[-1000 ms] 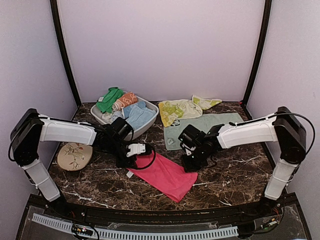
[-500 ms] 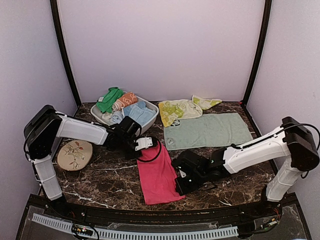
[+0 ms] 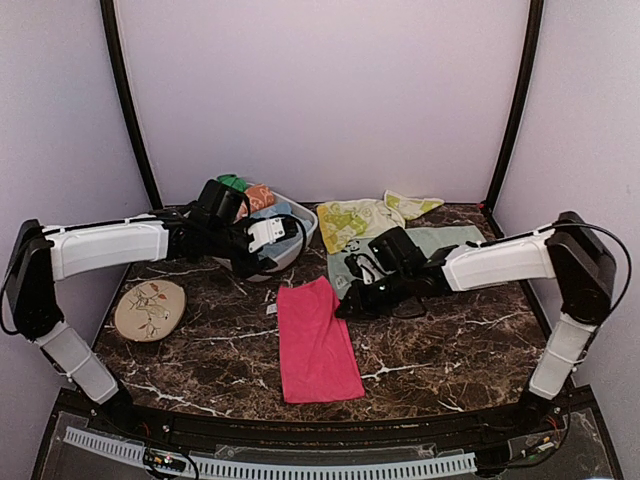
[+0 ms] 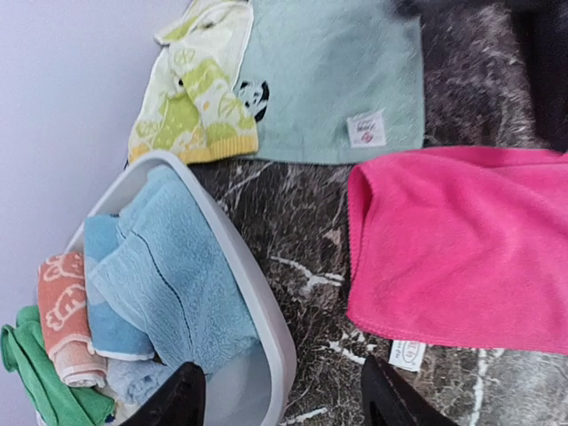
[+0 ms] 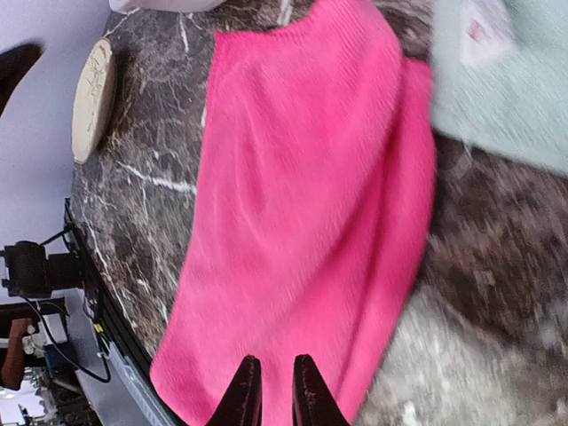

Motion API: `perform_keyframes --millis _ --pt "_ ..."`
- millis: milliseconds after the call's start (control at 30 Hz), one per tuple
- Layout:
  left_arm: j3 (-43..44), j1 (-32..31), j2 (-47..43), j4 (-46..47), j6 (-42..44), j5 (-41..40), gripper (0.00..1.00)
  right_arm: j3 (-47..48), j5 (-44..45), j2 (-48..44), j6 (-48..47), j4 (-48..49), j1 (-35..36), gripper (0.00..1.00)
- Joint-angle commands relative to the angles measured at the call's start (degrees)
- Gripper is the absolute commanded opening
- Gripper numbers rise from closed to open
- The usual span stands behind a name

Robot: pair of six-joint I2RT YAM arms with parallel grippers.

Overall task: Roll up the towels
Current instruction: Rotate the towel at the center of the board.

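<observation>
The hot-pink towel (image 3: 315,340) lies flat and lengthwise on the marble, also in the left wrist view (image 4: 461,248) and the right wrist view (image 5: 311,195). The pale mint towel (image 3: 445,238) with its panda patch (image 4: 253,96) lies behind it, partly hidden by my right arm. The yellow-lime towel (image 3: 360,218) lies crumpled at the back. My left gripper (image 3: 272,243) (image 4: 284,404) is wide open and empty above the basket's rim. My right gripper (image 3: 346,308) (image 5: 273,390) hovers over the pink towel's right edge, jaws narrowly apart, holding nothing.
A grey basket (image 3: 308,226) (image 4: 257,293) at the back left holds blue, orange and green towels. A round patterned plate (image 3: 149,309) (image 5: 91,98) lies at the left. Dark posts stand at both back corners. The table's front edge runs just beyond the pink towel.
The pink towel went from skewed to straight and flat. Both grippers left it: the left rose back over the basket, the right moved from the towel's near end toward the mint towel.
</observation>
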Motion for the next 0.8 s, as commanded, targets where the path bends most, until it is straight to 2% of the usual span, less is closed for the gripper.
perform_keyframes --millis 0,100,233,500,600,767 --pt "-0.25 -0.67 -5.24 -13.94 0.28 12.16 0.63 13.40 -10.71 14.00 -3.91 3.98 -3.24 0.13" --pt "-2.09 -2.90 -7.14 -20.76 1.79 17.52 0.69 20.19 -12.66 23.30 -1.46 5.38 -6.46 0.13" --pt "-5.72 -11.10 -7.52 -24.90 2.83 18.92 0.69 23.23 -9.57 28.89 0.63 6.13 -8.83 0.12" --pt "-8.11 -22.09 -1.59 -18.17 1.10 17.23 0.66 19.85 0.05 30.38 6.17 9.37 -7.58 0.10" --pt "-8.95 -24.29 0.32 -13.58 1.02 12.59 0.67 19.98 4.77 29.66 8.12 9.78 -6.82 0.09" --pt "-11.28 -26.36 0.66 -11.60 -0.51 11.02 0.68 18.09 12.39 27.94 13.58 12.99 -5.95 0.08"
